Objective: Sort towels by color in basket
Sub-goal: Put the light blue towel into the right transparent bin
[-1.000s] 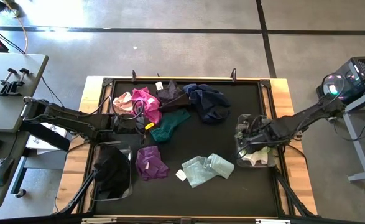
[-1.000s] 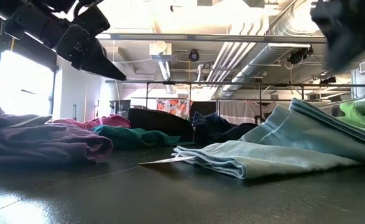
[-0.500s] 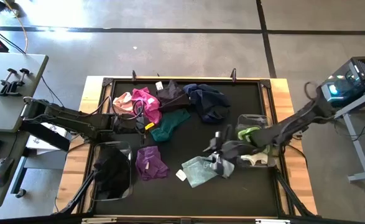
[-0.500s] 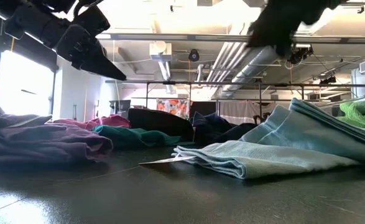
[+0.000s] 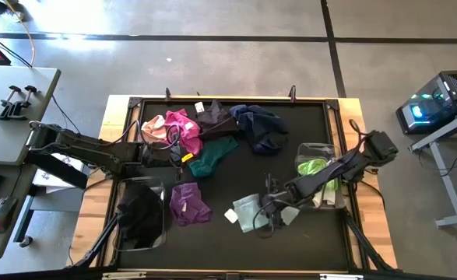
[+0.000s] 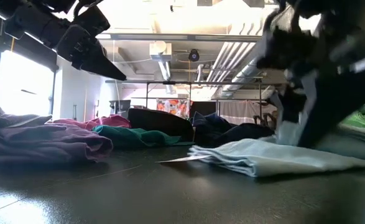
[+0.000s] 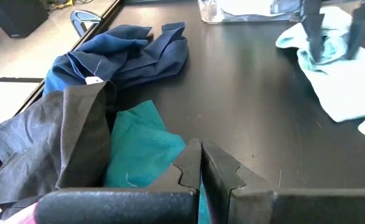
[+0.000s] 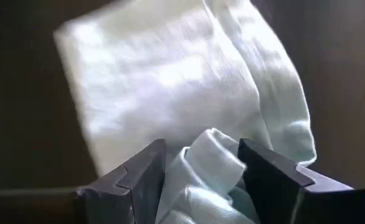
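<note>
A pale mint towel (image 5: 244,211) lies flat on the black table, near the front and right of the middle. My right gripper (image 5: 268,214) is down on it, open, with a raised fold between its fingers (image 8: 138,171). My left gripper (image 7: 201,158) waits shut at the table's left, above a teal towel (image 5: 212,155). Magenta (image 5: 183,128), pink (image 5: 154,127), dark grey (image 5: 215,117), navy (image 5: 259,127) and purple (image 5: 188,204) towels lie loose on the table. My right gripper comes from above, slanting down from the table's right side. Its open fingers stand on either side of a bunched fold (image 8: 210,152) in the mint towel's right half, and the tips reach the cloth. The towel rests on the table.
A clear basket (image 5: 333,194) at the right edge holds a lime towel (image 5: 312,166) and something white. Another clear basket (image 5: 162,204) at the front left holds a black towel (image 5: 138,216). Bare table lies between the mint towel and the far pile.
My right gripper has swung from above the right basket toward the table's left and near edge, come down and rolled its wrist, ending on the mint towel. The towel's right part is now bunched under it.
</note>
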`<action>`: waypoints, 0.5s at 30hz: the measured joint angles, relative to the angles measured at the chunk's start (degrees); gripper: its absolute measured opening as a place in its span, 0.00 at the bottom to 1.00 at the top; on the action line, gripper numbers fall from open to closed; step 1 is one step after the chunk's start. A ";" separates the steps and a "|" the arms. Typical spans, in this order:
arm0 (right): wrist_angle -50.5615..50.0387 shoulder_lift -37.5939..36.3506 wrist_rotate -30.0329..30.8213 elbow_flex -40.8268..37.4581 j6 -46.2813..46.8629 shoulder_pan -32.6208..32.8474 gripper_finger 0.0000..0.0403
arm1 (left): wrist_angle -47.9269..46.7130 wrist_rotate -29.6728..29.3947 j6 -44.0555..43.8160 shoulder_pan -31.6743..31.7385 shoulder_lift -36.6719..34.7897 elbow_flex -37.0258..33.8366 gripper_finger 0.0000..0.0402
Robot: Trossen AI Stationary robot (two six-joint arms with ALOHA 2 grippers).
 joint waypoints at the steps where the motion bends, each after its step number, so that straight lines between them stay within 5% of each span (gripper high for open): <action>1: -1.18 0.65 0.68 0.00 0.13 0.24 0.47 | 0.01 0.00 0.00 -0.01 0.00 0.00 0.00; 10: -0.42 2.29 4.25 3.52 3.93 1.34 0.05 | 0.51 -0.05 0.00 0.00 0.00 0.00 0.00; 15: -6.92 1.53 9.64 17.16 -3.79 1.85 0.07 | 0.83 -0.05 -0.10 0.00 0.00 0.00 0.00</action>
